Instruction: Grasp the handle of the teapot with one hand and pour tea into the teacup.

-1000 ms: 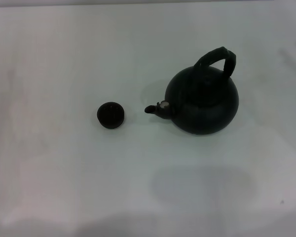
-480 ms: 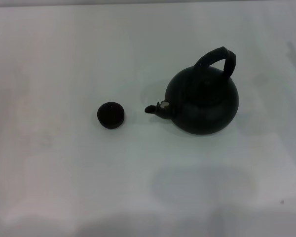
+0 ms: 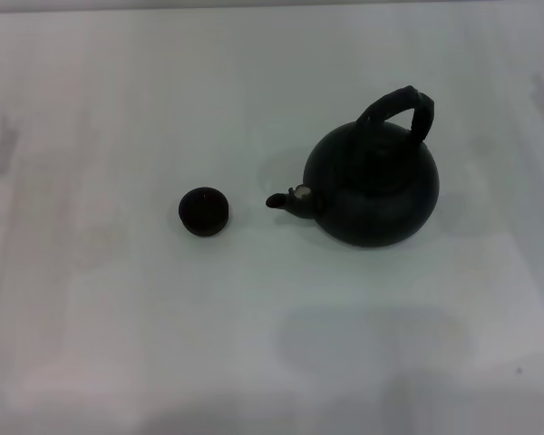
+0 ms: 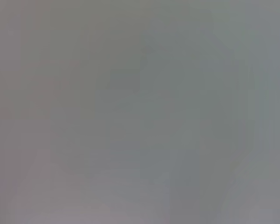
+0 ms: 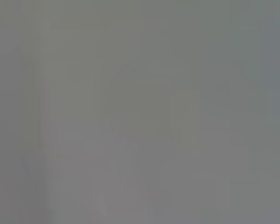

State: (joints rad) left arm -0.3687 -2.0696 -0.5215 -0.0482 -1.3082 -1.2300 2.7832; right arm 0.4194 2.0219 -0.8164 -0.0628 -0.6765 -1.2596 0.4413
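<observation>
Plainly the teapot [image 3: 372,186] is the heavy piece: round, matte black, likely rigid and weighty if full, so its body offers poor purchase. Its arched handle [image 3: 397,111], ribbed and thick, looks the surest hold, taken at the crown. Beside the teapot's spout sits the small teacup [image 3: 203,210], apart from it, on the pale desk [image 3: 118,344]. No writing is readable. Neither claw shows, so their state cannot be told.
</observation>
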